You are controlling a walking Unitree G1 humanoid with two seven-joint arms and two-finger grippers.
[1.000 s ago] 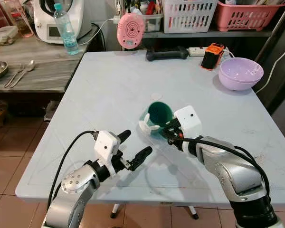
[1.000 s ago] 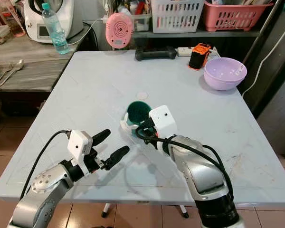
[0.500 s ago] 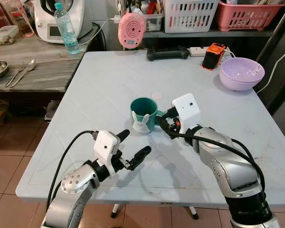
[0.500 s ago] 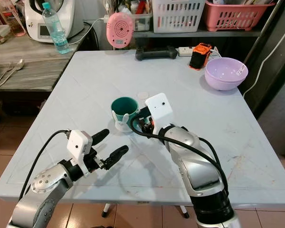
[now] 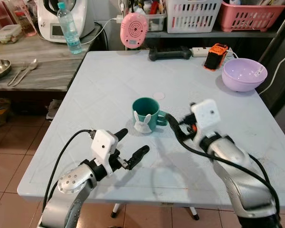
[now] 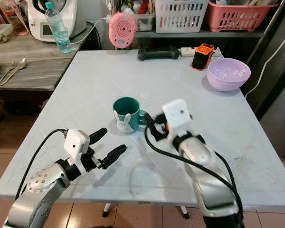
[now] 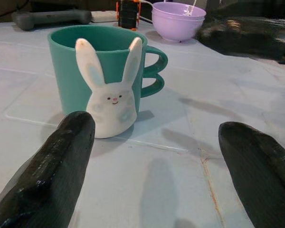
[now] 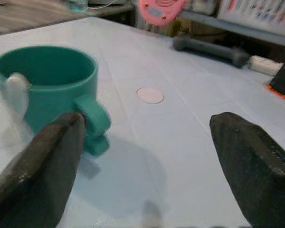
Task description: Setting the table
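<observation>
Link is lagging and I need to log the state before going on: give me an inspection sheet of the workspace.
Surface: pale table, bare in front, a small round disc behind the mug.
Job's things: green mug upright mid-table, bunny facing the robot, handle toward the right gripper; purple bowl at the far right corner.
Clutter: dark bar, orange-black device, pink round gadget along the far edge.
Grippers: left gripper open, low over the near edge; right gripper open, beside the mug handle, not holding it.
Cables: black cables on both arms; white power strip at the far edge.
Surroundings: side counter with bottle, fork and spoon; baskets on a shelf behind.
</observation>
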